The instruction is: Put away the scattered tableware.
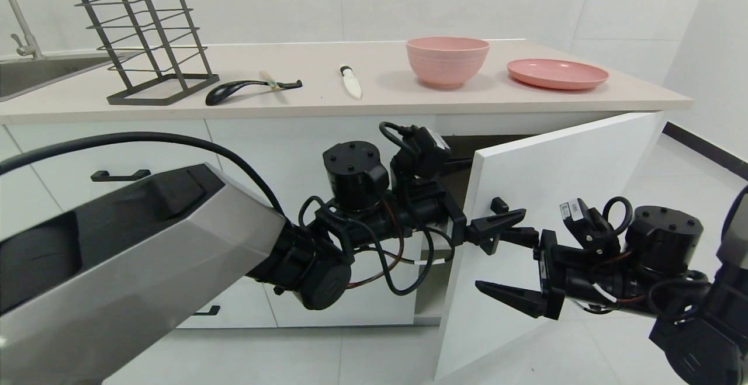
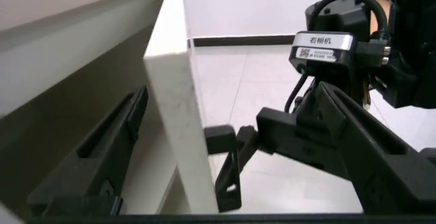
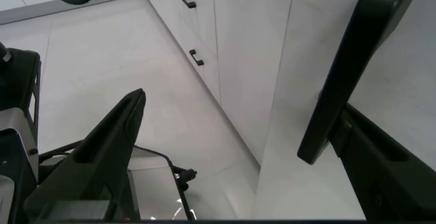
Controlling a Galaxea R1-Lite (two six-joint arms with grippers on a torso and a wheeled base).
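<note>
The cupboard door (image 1: 555, 198) under the worktop (image 1: 380, 101) stood partly open. The left hand (image 2: 194, 115) straddled the door's free edge with its fingers spread, one inside and one outside by the small black door handle (image 2: 228, 163), and it clamped nothing. The right hand (image 1: 491, 261) hung just beside it in front of the door's face, opened wide and empty. All the tableware lay above and beyond both hands, on the worktop. A pink bowl (image 1: 447, 61) sat above the left hand and a pink plate (image 1: 557, 73) above the right. A small white knife (image 1: 351, 82) and a black spoon (image 1: 234, 89) lay further to the left hand's left. Bowl and plate looked light, stiff and smooth, probably slippery, so the rim seemed the best hold. The spoon and knife lay low and thin, and the likeliest grip on each was pinching across its handle.
</note>
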